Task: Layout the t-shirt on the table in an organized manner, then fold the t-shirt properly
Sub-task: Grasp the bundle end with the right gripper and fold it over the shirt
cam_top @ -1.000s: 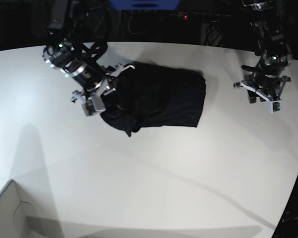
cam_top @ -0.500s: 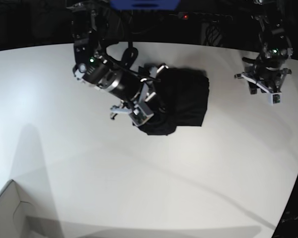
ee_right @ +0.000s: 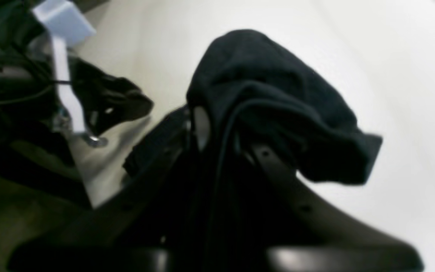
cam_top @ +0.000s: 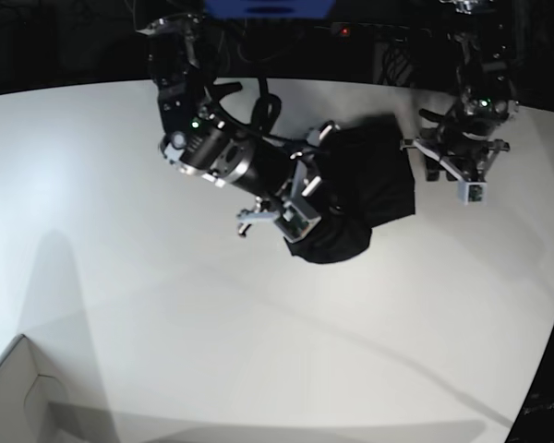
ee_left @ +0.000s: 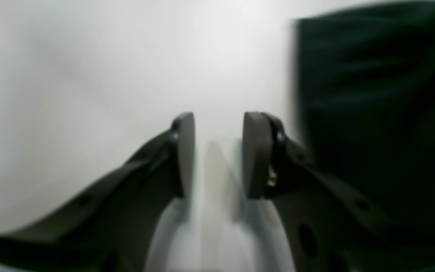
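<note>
The t-shirt (cam_top: 365,189) lies bunched at the table's (cam_top: 120,305) far right. Thin, limp and light, it should sag and bunch, so edges or corners look the best holds. The right gripper (ee_right: 217,139) is clenched on a fold; the left gripper (ee_left: 217,151), just beside the cloth, stands parted and empty.

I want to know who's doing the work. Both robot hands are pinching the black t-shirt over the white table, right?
Not quite: only the right gripper pinches the t-shirt. The left wrist view shows the left gripper open and empty above the table.
</note>
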Controlling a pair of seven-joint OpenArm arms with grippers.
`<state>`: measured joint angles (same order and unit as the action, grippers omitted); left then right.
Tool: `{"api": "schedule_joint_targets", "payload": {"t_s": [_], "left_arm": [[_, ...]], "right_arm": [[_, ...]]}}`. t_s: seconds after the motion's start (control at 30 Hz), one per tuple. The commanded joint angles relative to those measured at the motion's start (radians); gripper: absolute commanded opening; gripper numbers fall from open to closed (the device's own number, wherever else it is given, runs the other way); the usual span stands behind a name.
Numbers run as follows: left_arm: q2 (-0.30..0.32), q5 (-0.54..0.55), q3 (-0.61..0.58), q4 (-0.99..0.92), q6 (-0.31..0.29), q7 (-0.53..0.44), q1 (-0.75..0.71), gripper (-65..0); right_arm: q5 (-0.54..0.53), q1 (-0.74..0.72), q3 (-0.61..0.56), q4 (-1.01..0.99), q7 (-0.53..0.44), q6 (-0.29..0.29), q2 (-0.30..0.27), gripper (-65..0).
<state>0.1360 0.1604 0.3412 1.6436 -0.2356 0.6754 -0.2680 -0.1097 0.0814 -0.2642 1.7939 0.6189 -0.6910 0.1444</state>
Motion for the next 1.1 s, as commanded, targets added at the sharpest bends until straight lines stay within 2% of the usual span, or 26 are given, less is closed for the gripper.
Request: {"api": "schedule_joint_targets", "payload": {"t_s": [0.0, 0.2, 0.73, 0.87, 0.97, 1.07], "left_arm": [[0.009, 0.0, -0.004, 0.014, 0.0, -0.021, 0.005, -44.2], [0.009, 0.003, -0.004, -0.075, 0.0, -0.024, 0.006, -44.2], [0.015, 0.003, -0.001, -0.07, 0.0, -0.03, -0.047, -44.2], [0.018, 0.003, 0.0, -0.042, 0.0, -0.03, -0.064, -44.2], [0.02, 0.003, 0.0, -0.039, 0.0, -0.026, -0.064, -44.2], [0.014, 0.003, 0.051, -0.039, 0.0, -0.023, -0.066, -44.2]], "right_arm": [[-0.025, -0.013, -0.01, 0.017, -0.037, -0.007, 0.011, -65.0], [-0.023, -0.013, -0.045, 0.017, -0.037, -0.007, 0.01, -65.0], [-0.023, -0.131, -0.235, -0.196, -0.038, 0.0, 0.011, -65.0], [-0.025, -0.162, -0.292, -0.256, -0.038, 0.06, 0.013, -55.3], [-0.025, -0.162, -0.32, -0.26, -0.038, 0.066, 0.013, -46.5], [-0.025, -0.16, -0.324, -0.256, -0.038, 0.066, 0.013, -38.5]]}}
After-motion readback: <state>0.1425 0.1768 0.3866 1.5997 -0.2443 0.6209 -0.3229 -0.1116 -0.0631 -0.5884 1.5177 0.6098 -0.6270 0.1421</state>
